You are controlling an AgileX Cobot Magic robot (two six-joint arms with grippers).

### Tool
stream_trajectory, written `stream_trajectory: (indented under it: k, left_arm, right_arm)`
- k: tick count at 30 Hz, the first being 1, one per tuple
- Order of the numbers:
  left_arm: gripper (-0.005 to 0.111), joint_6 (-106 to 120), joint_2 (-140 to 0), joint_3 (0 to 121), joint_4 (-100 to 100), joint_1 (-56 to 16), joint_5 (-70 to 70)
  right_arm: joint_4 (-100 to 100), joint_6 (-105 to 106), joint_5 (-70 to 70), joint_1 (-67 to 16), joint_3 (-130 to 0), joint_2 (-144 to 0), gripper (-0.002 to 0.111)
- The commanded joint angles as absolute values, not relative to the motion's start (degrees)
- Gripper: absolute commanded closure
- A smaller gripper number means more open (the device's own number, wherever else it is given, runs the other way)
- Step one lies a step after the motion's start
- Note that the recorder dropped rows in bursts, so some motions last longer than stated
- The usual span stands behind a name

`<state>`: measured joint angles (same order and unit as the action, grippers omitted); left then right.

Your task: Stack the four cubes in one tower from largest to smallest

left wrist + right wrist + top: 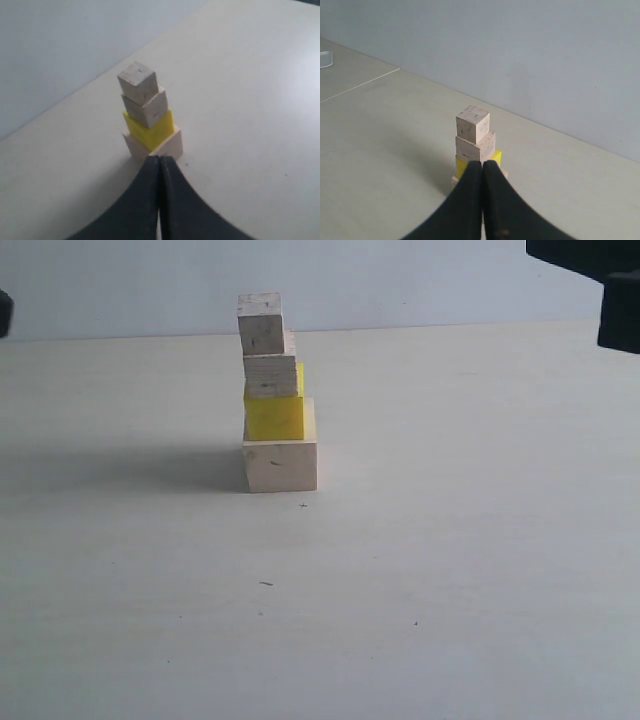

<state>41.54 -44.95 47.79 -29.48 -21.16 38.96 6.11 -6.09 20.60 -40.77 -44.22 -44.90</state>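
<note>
The tower [276, 392] stands on the pale table [480, 560], toward its far edge where it meets the grey wall [450, 280], and a little left of the middle in the exterior view. All four cubes are in one column.

The large pale wooden cube [281, 466] rests on the table at the bottom. The bright yellow cube [274, 418] sits on it, lined up with its left side, so a strip of the large cube's top stays bare on the right. The grainy pale wooden cube [270, 377] lies on the yellow one. The small pale wooden cube [260, 324] is on top, shifted slightly left so that it overhangs a little. The column looks stepped rather than centred, but upright. Its shadow falls on the table to the left.

The left gripper [159, 159] is clenched, its two dark fingers pressed together with nothing between them, pointing at the foot of the tower. The right gripper [483, 163] is likewise clenched and empty, aimed at the tower from another side.

In the exterior view only dark parts of the arms show, one at the upper right corner [590, 280] and one at the left edge [4, 312], both well apart from the tower.

A few small dark specks [266, 583] mark the table in front of it.
</note>
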Motion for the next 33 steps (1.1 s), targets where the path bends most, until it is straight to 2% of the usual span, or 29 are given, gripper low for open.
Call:
stream_trajectory:
  k: [1, 7, 14, 25, 33]
  left_arm:
    - [0.107, 41.71, -36.28, 47.69, -29.15, -13.41, 38.18]
    - [0.107, 41.71, -25.33, 47.69, -29.04, -2.51, 38.18]
    - [0.107, 41.71, -16.14, 47.69, -28.19, 2.94, 38.18]
    - [0.107, 40.98, -13.49, 47.16, -26.84, 3.71, 38.18]
    - [0.107, 23.35, -13.89, 34.48, -21.34, 4.7, 28.45]
  right_arm:
    - [6.07, -6.14, 19.96, -41.02, -44.61, -44.66, 0.108]
    - [6.07, -6.14, 19.96, -41.02, -44.61, -44.66, 0.108]
    - [6.07, -6.14, 19.96, -41.02, -44.61, -44.66, 0.108]
    - [6.07, -6.14, 19.96, -41.02, -44.61, -44.66, 0.108]
    - [6.07, -6.14, 19.96, -41.02, -44.61, -44.66, 0.108]
